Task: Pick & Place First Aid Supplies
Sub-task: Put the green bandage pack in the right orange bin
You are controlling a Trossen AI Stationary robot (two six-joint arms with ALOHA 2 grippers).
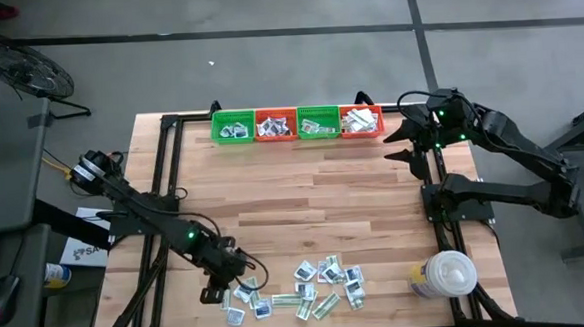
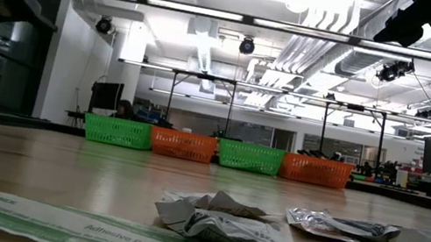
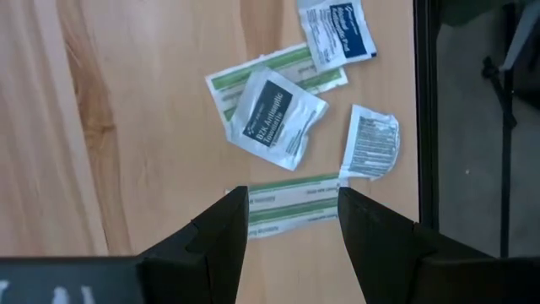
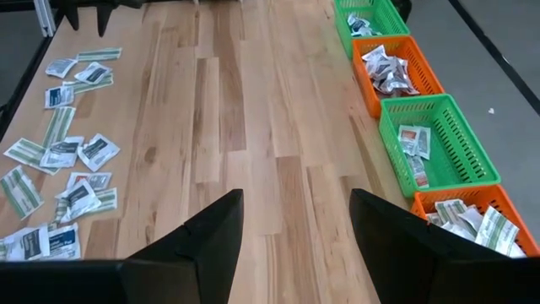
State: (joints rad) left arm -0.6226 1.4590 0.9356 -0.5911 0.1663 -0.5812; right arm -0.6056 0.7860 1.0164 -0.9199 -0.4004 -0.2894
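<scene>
**Left pincer above scattered first aid packets**

The small flat first aid packets (image 1: pixel 297 291) lay scattered on the pale wooden plank counter (image 1: pixel 304 193) near its front edge; one narrow green-striped paper strip (image 2: pixel 102 233) read "Adhesive Bandage". The left pincer (image 3: pixel 291 221) hovered spread over another strip, pinching nothing. The right pincer (image 4: pixel 295 224), also spread and empty, waited beside four green and orange plastic mesh baskets (image 1: pixel 297 124), each holding packets.
</scene>
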